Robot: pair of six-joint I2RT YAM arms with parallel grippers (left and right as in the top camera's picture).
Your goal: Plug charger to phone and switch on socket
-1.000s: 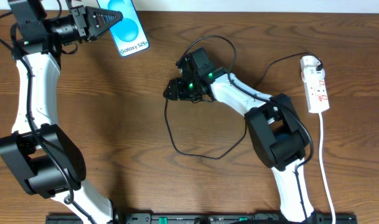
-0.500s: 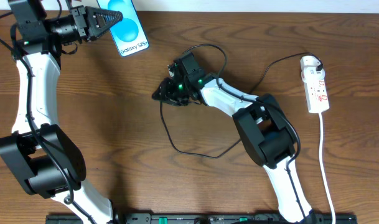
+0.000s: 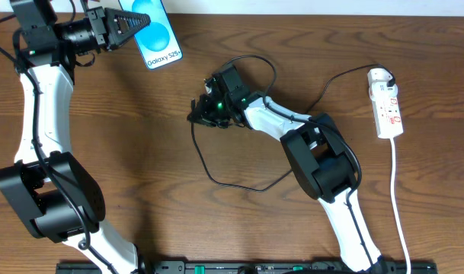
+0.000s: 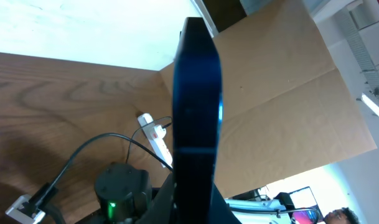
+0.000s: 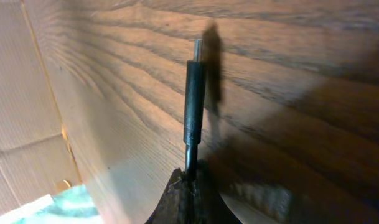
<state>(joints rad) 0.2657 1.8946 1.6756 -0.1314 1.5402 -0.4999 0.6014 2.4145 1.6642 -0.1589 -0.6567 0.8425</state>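
Phone (image 3: pixel 157 38): glossy slab, "Galaxy S25+", clamped in left gripper (image 3: pixel 129 27), upper-left.
Charger (image 5: pixel 192 93): thin black cable, cylindrical tip, pinched by right gripper (image 5: pixel 189 180), mid-table.
Socket (image 3: pixel 388 106): white strip, red markings, far right.
Table (image 3: pixel 140 152): grained wood.

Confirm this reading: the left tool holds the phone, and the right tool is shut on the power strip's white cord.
One part is wrong: the right tool is shut on the charger, at its black connector end, as the right wrist view shows. The left tool does hold the phone.
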